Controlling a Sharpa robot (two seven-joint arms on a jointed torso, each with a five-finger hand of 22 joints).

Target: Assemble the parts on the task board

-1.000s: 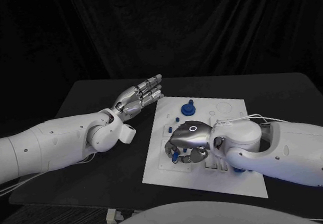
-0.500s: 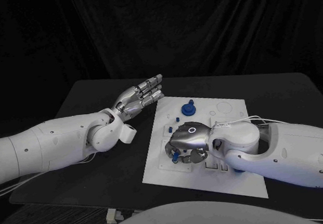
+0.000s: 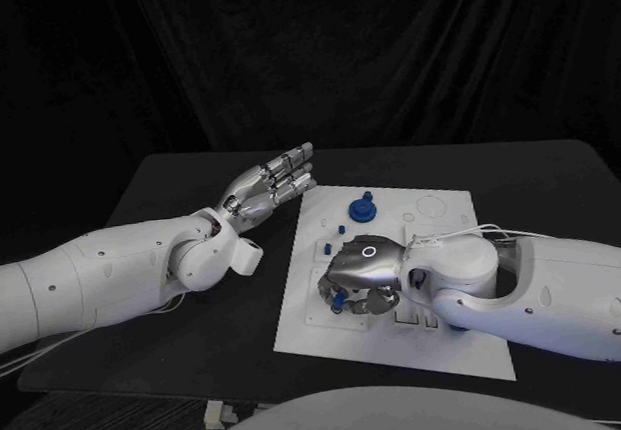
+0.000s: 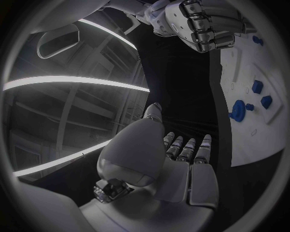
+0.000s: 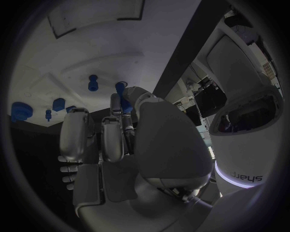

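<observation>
The only writing that can be read is on the robot's own casing at the lower right of the right wrist view, where the letters run upside down and seem to spell the maker's name; the task board (image 3: 458, 349) and the parts on it carry no legible marks.

In the head view the left hand (image 3: 268, 185) sits in the upper left of centre, above the black table (image 3: 179, 200) just beside the board's far left corner and apart from it. Its fingers are stretched out side by side with nothing in them, pointing towards the upper right of the frame.

The right hand (image 3: 361, 268) is in the middle of the frame, palm down over the left half of the board, fingers curled downward around a small blue part (image 3: 342, 298) at its fingertips. The right wrist view shows a blue part (image 5: 123, 96) right at the tips of the bent fingers (image 5: 111, 137), but whether it is pinched or merely touched cannot be told.

A larger round blue part (image 3: 361, 209) stands free near the board's upper edge, well apart from both hands. In the left wrist view it (image 4: 239, 109) appears with two smaller blue pieces (image 4: 261, 94) beside it on the board's white surface
</observation>
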